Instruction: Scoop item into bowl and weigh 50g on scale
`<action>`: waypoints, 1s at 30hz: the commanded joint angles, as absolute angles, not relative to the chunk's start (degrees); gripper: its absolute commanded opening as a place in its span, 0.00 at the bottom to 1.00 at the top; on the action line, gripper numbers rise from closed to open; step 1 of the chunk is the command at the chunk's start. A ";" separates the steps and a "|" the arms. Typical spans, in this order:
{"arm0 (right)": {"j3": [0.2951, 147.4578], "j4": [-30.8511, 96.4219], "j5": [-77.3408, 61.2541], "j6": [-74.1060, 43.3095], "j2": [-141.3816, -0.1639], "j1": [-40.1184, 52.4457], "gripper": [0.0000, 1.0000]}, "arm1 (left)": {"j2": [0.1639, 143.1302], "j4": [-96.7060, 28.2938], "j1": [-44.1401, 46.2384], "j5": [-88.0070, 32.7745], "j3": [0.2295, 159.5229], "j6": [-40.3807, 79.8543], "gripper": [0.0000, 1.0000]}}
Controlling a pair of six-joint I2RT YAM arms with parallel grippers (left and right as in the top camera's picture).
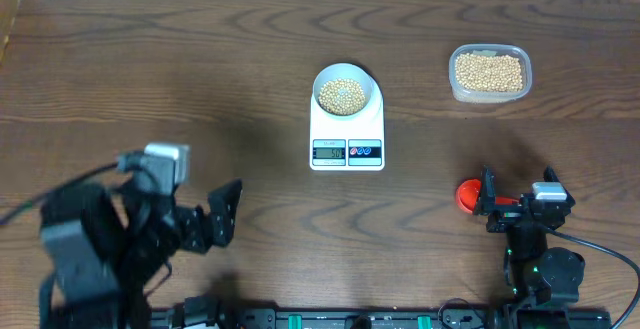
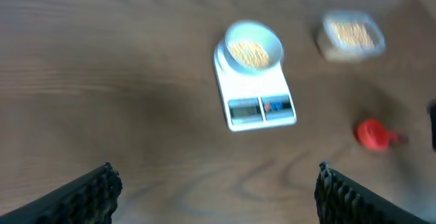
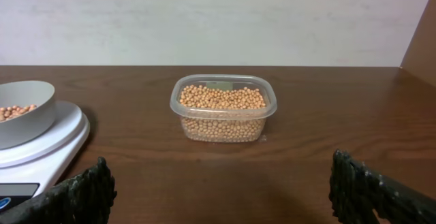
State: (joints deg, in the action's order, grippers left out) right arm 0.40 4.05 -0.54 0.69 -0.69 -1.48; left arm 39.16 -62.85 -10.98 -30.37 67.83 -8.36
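Showing both arms raised at the near table edge, nothing held. Left gripper (image 2: 216, 168): fingers spread wide, empty. Right gripper (image 3: 219, 161): fingers likewise spread wide, empty.

Bowl (image 1: 345, 69) sits on the scale (image 1: 347, 129), ahead of the left fingers & a bit to their right, well apart. It holds a layer of beans (image 1: 342, 95). Clear tub (image 3: 223, 115) w/ more beans stands straight ahead of the right fingers, apart from them. Bowl & scale lie ahead-left of those fingers. Red scoop-like tool (image 1: 467, 196) lies just beside the right fingers, on their left.

Risks, as I judge them:
- Closing on the scoop off-centre could push it away, since it lies beside the fingers, not between them.
- Another full scoop could overshoot 50g.
- Beans may roll off over the table btwn tub & bowl.
- A bump to the bowl would throw off the reading.

Hard to make out:
- Display digits are too small to read, so the weight is unknown.
- Left wrist view is blurred.
- Scoop's shape & handle are unclear overhead, & it's absent from the right wrist view.
- Bowl & scale are cut off at that view's left edge.
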 commanded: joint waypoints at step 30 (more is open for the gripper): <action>0.32 4.32 -1.02 1.37 -0.34 -1.08 0.99 | 6.74 -6.26 -2.48 -14.13 8.75 5.72 0.93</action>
